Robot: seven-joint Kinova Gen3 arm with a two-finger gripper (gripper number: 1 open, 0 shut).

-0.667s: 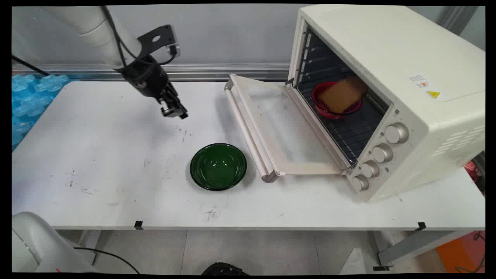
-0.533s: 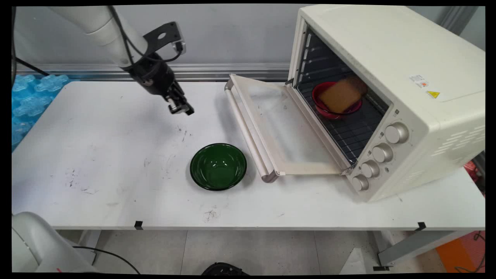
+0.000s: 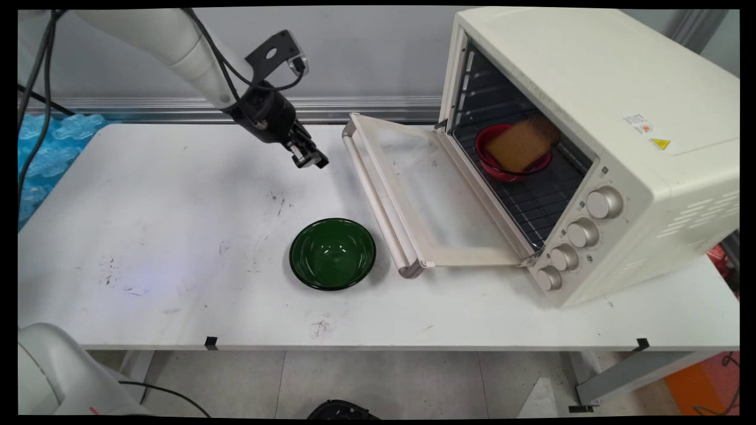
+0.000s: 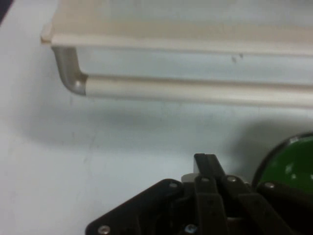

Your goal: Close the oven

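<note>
- Black gripper (image 3: 309, 159) is hanging with fingers pressed together, gripping nothing, just left of the oven door's rounded metal handle (image 4: 195, 90).
- Glossy round green bowl (image 3: 332, 253) is sitting near the table's (image 3: 147, 236) front, open scuffed surface spreading leftward.
- 1 red dish (image 3: 502, 168) with toast (image 3: 518, 145) is resting on the oven (image 3: 590, 118) rack.

I work in a robotics lab: a scuffed white worktop (image 3: 177, 236), toaster oven (image 3: 590, 147), bare grey wall (image 3: 366, 53)

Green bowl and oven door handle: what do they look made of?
Green bowl: glossy, with a thin dark rim, probably enamelled metal, possibly glazed ceramic. Oven door handle: smooth rounded bar with a satin, pale metallic sheen, likely brushed metal or metal-look plastic. The gripper touches neither.
</note>
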